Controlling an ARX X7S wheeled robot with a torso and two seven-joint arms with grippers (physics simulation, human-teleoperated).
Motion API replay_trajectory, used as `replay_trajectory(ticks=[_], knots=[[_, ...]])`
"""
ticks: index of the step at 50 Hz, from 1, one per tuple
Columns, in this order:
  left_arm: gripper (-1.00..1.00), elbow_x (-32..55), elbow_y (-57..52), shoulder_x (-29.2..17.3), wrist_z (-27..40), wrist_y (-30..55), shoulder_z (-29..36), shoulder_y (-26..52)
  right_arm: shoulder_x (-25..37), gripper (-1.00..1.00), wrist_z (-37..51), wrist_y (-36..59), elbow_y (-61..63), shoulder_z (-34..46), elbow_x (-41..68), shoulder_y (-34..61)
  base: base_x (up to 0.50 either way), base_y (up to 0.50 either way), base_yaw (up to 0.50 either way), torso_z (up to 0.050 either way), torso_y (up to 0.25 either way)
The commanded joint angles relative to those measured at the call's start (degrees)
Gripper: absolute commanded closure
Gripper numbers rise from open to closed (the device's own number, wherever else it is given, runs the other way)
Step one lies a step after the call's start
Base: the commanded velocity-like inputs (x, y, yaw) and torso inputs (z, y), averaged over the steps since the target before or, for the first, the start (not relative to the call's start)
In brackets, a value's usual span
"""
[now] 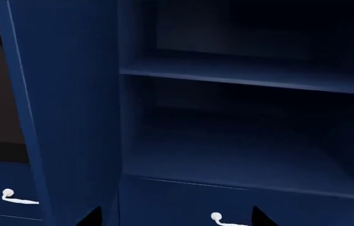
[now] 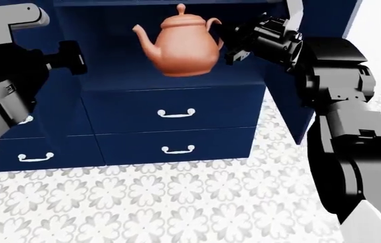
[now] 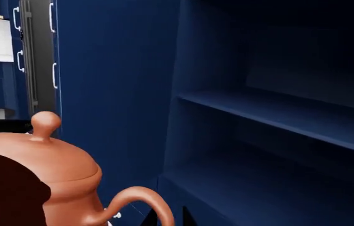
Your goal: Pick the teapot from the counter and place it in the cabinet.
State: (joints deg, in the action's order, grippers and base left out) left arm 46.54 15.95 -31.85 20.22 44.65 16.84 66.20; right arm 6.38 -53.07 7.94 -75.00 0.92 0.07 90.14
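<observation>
The right gripper is gripping the teapot by its handle, carrying it in front of the cabinet opening — its spout is clear of the shelf edge. The left gripper's opening: wide.

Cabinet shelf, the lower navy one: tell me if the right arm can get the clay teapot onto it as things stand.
Probably yes. The right hand holds the terracotta clay teapot upright before the open navy cabinet, and the lower shelf looks bare, with no door in the way.
</observation>
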Motion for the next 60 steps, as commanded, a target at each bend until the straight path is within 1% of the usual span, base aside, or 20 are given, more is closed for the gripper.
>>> replay_trajectory(ticks=[1,22,29,33,60], knots=[[-1.00,0.25,-0.38,-0.08,0.17,0.12,-0.07,-0.21,0.04,1.00,0.04,-0.28,0.01,-1.15,0.01,0.21,0.18,-0.26,0.00,0.000,0.000],[-1.00,0.41,-0.51,-0.15,0.29,0.13,-0.08,-0.28,0.03,1.00,0.11,-0.36,0.01,-0.94,0.05,0.12,0.23,-0.03,0.00,0.000,0.000],[-1.00,0.50,-0.61,-0.23,0.33,0.15,-0.12,-0.36,0.03,1.00,0.11,0.00,0.01,-1.02,0.02,0.20,0.13,-0.50,0.00,0.000,0.001],[-1.00,-0.28,1.20,0.26,-0.41,-0.54,0.42,0.59,-0.04,1.00,0.05,-0.25,0.01,-0.99,0.00,0.19,0.16,-0.33,0.00,0.000,0.000],[-1.00,-0.04,0.93,0.20,-0.26,-0.49,0.43,0.40,-0.02,1.00,0.10,-1.08,0.01,-0.63,0.02,-0.01,0.29,0.02,0.00,0.000,0.001]])
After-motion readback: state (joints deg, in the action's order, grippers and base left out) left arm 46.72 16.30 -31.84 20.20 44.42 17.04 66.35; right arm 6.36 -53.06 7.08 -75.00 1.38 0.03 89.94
